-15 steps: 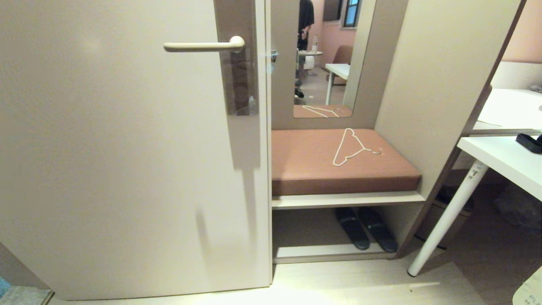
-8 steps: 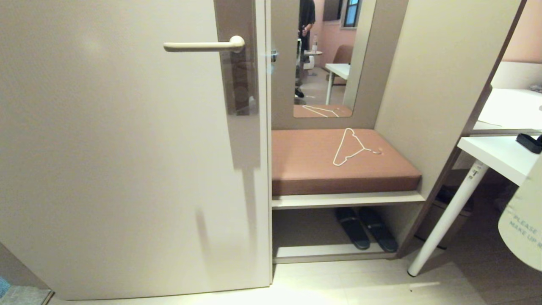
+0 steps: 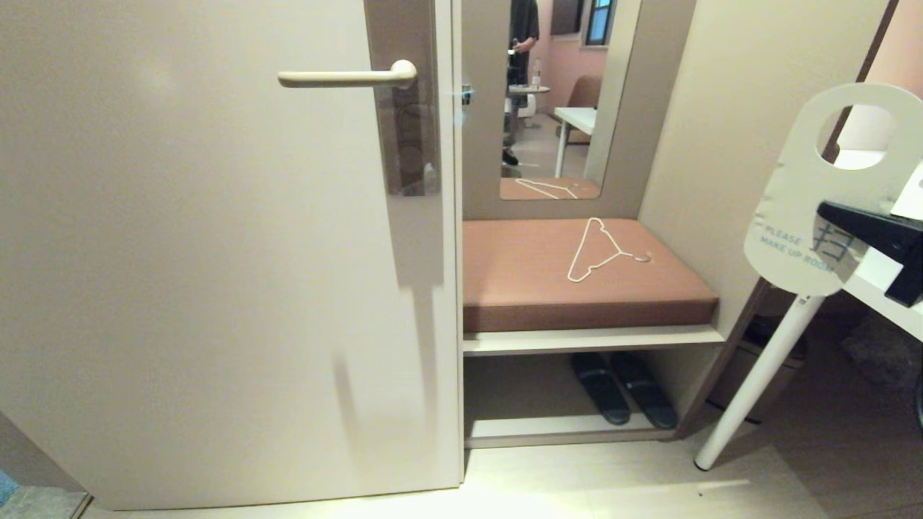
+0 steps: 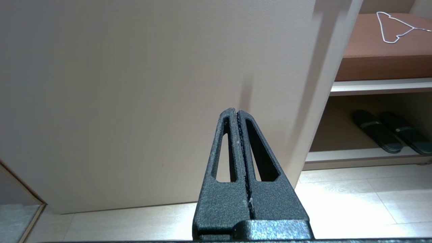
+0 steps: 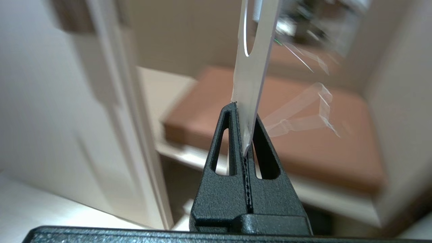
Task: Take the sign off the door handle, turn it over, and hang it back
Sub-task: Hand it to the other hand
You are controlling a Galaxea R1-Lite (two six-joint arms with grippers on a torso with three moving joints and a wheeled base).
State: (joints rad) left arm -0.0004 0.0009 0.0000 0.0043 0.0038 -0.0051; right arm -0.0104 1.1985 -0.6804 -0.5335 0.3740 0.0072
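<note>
While my right pincer (image 3: 840, 216) is up at the right edge of the head view, it is clamped on the sign (image 3: 807, 216), squeezing the card at its lower part. My wrist view shows the thin card (image 5: 251, 77) standing up out of the closed tips. Its white side faces me, with the words "PLEASE MAKE UP ROOM", and its oval hole is at the top. It hangs in the air, well apart from the door handle (image 3: 346, 76).

That handle sticks out level on the door (image 3: 216, 252), far to the left, with nothing on it.

My left pincer (image 4: 238, 141) is pressed together and holds nothing. It points at the lower part of the door.

Between the door and the sign is a brown bench cushion (image 3: 533, 288) with a thin white wire hanger (image 3: 598, 252) lying on it. Two dark slippers (image 3: 624, 389) sit on the shelf under it. A white worktop (image 3: 883, 295) with a slanted white leg stands behind the sign.
</note>
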